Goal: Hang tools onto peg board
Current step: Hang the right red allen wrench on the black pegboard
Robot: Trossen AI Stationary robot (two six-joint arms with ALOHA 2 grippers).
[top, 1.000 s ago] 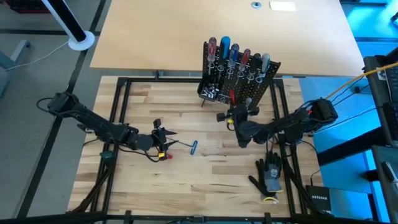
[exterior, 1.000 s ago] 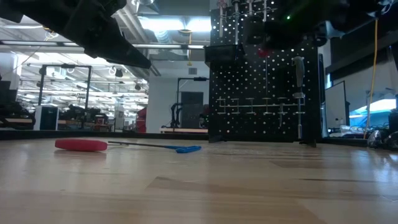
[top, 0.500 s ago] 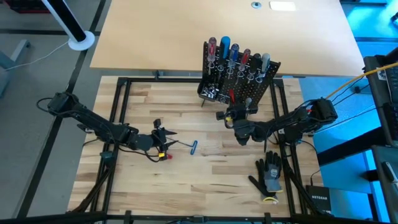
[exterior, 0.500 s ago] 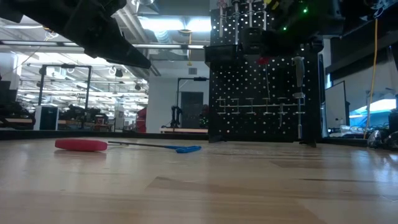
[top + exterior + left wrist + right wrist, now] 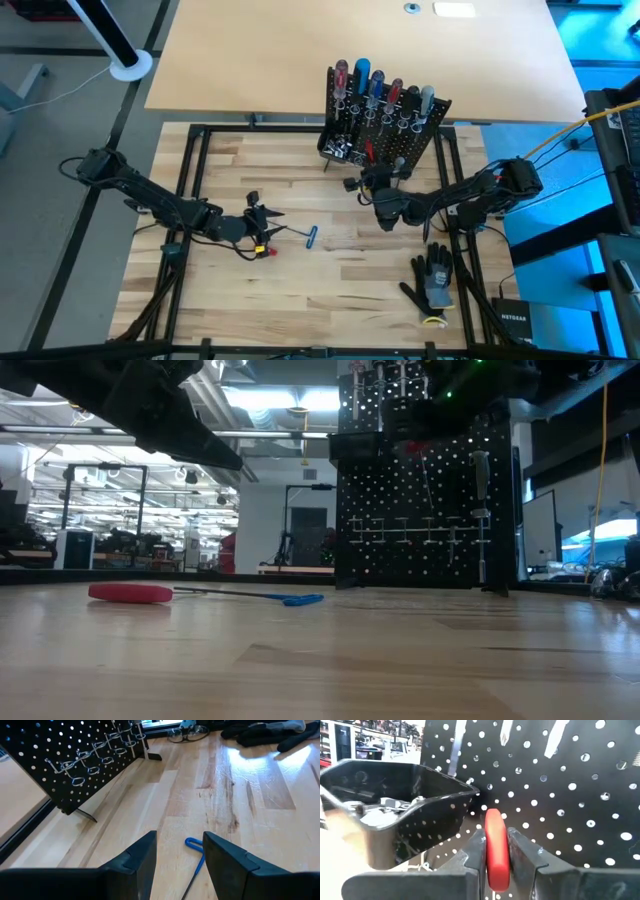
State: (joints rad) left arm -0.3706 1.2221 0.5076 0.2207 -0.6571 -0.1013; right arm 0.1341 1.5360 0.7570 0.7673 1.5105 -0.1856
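The black peg board (image 5: 385,125) stands at the table's far side, with several red, blue and grey-handled tools in its top rings and silver bits in its small tray (image 5: 395,820). My right gripper (image 5: 372,178) is in front of the board's face (image 5: 560,785), shut on a red-handled screwdriver (image 5: 413,448). My left gripper (image 5: 260,228) hovers open at the table's left-centre, its fingers on either side of a blue tool (image 5: 196,854) without touching it. A red-handled tool (image 5: 130,593) and the blue tool (image 5: 300,599) lie flat on the table. My right gripper pinches the screwdriver's red handle (image 5: 496,847) between its two fingers. The fingers come level from the table's near side toward the board. The screwdriver is lifted clear of the table, and its thin shaft (image 5: 428,480) hangs below the handle, slightly tilted.
A black-and-grey work glove (image 5: 432,280) lies near the table's right near corner. Empty wire rings (image 5: 85,767) run along the board's lower rows. A black frame (image 5: 190,180) borders the wooden table, and bare wood lies between the two arms.
My right gripper has carried the red-handled screwdriver a little toward the far edge and the peg board; the screwdriver's shaft now hangs more tilted.
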